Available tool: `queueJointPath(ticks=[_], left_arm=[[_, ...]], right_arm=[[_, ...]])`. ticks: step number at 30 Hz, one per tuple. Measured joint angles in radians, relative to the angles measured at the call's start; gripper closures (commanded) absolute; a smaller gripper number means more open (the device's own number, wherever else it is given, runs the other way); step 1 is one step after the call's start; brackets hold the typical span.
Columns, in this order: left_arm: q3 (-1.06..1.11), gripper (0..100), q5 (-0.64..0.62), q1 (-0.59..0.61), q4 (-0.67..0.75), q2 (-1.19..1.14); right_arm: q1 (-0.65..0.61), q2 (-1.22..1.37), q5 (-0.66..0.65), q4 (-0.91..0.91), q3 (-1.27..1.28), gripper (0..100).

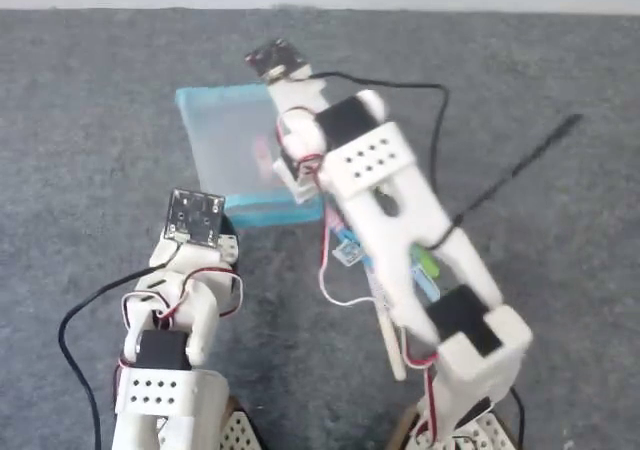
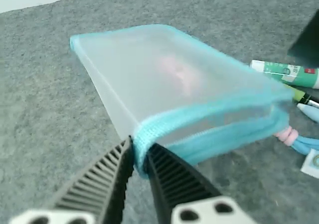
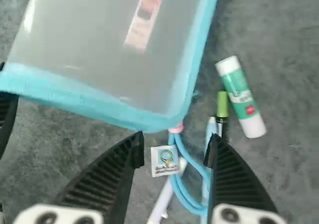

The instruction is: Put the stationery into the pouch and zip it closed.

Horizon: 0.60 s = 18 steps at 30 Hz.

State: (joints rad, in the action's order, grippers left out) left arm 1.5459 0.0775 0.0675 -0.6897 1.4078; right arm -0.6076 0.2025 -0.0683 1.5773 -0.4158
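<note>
Two claws: left gripper pinches the pouch at its zip-edge corner; right gripper is part open, empty, above the blue pull cord. Pouch lies toward the table's far edge. I judge it light, floppy; grip the stitched trim

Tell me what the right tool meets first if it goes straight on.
Probably the blue zipper cord and its tag, lying just ahead of the open right tool; depth is unclear.
</note>
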Motion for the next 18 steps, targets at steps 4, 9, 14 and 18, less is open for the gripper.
queueJointPath(ticks=[4,9,14,18], left_arm=[[0.000,99,0.000,0.002,0.000,0.000],[0.000,99,0.000,0.006,0.000,0.000],[0.000,99,0.000,0.052,0.000,0.000],[0.000,99,0.000,0.055,0.000,0.000]], right_arm=[[0.083,-0.075,-0.055,0.078,0.000,80.1],[0.232,-0.121,-0.166,0.157,0.000,87.5],[0.345,-0.235,-0.242,0.144,0.133,87.9],[0.353,-0.351,-0.298,-0.003,0.446,87.9]])
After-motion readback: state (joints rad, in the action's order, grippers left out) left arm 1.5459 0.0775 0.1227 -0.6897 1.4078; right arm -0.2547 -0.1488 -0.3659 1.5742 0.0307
